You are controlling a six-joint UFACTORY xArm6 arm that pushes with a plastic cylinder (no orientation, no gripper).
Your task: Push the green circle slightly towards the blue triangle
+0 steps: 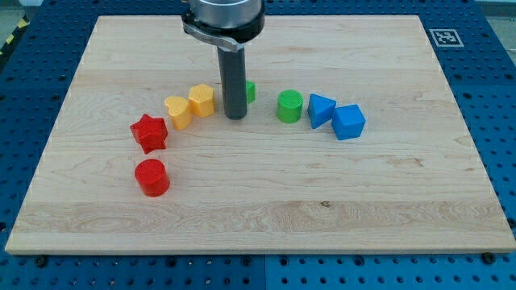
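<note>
You see a pale, rectangular wooden counter resting on a blue perforated metal bench, with a small black-and-white square marker at the counter's top right corner, evenly lit.

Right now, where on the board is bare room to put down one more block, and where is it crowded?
Bare wood lies along the view's bottom below the red cylinder, and at the view's right past the blue cube. The middle row is crowded: red star, two yellow blocks, my tip, green circle, blue triangle.
</note>
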